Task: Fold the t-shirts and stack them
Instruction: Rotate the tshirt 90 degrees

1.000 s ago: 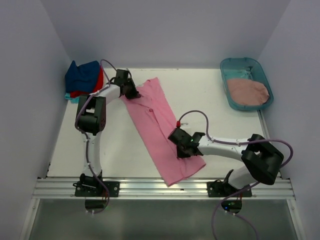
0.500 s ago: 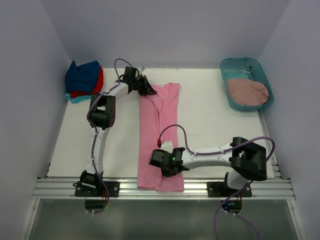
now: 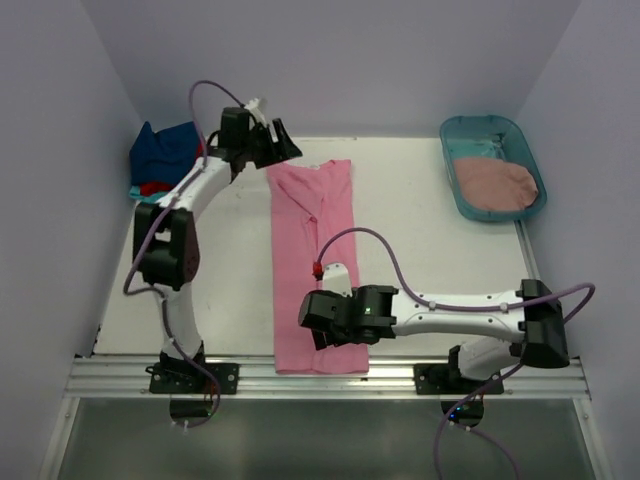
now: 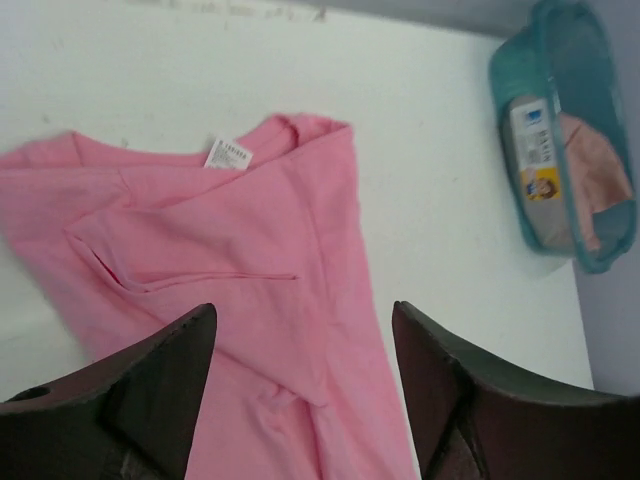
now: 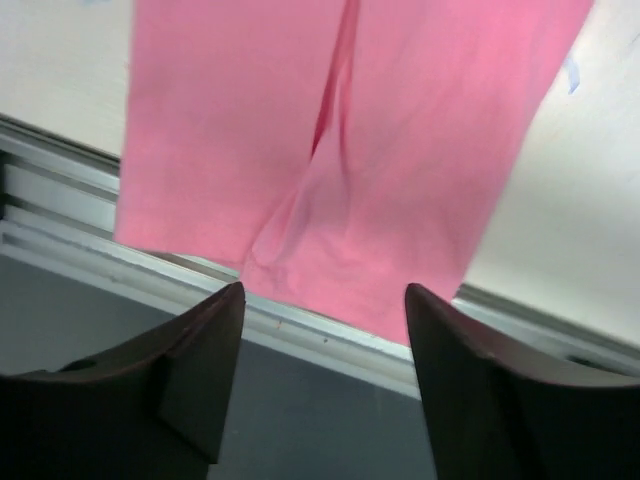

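A bright pink t-shirt point(image 3: 312, 260) lies folded lengthwise in a narrow strip down the middle of the table, collar at the far end, hem at the near edge. My left gripper point(image 3: 286, 148) hovers open above the collar end point(image 4: 250, 250), nothing between its fingers point(image 4: 140, 390). Over the hem end point(image 5: 340, 130) my right gripper point(image 3: 318, 330) hangs open, also holding nothing. A pile of navy blue, red and turquoise t-shirts point(image 3: 165, 158) sits at the back left. A dusty rose t-shirt point(image 3: 495, 185) lies in the tub.
The teal plastic tub point(image 3: 470, 128) stands at the back right, also seen in the left wrist view point(image 4: 590, 265). A metal rail point(image 3: 120, 375) runs along the near table edge under the pink hem point(image 5: 60, 200). White walls close in the sides.
Both grippers have opened and let go of the pink t-shirt, which now lies straighter. The left gripper rose and drew back from the collar; the right stays over the hem.
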`<control>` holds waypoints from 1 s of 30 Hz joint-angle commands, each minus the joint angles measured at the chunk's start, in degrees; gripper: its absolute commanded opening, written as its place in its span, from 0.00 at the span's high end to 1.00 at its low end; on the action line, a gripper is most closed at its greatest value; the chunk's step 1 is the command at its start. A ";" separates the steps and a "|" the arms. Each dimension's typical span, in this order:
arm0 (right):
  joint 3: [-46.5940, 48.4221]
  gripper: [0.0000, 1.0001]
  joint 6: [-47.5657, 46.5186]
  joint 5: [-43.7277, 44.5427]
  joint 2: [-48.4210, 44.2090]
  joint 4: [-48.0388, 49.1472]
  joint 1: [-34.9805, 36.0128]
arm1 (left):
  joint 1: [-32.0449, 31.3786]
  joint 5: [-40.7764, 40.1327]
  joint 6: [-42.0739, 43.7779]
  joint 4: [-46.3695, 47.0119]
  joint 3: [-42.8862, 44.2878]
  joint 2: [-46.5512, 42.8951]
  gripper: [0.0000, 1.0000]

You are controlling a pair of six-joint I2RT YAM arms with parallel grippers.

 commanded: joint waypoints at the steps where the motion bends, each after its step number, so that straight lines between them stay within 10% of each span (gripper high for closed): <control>1: 4.24 0.27 -3.26 12.37 -6.51 -4.65 -0.31 | 0.47 -6.80 0.49 4.71 -7.42 -19.34 0.23; 14: 16.87 0.20 -30.95 8.39 -2.07 13.70 -30.62 | -5.93 -9.61 -4.52 5.35 -52.67 -58.21 0.22; 30: 72.43 0.35 -39.05 -17.19 53.57 5.27 -47.50 | -9.28 -11.46 -6.90 -18.22 -64.83 -91.71 0.21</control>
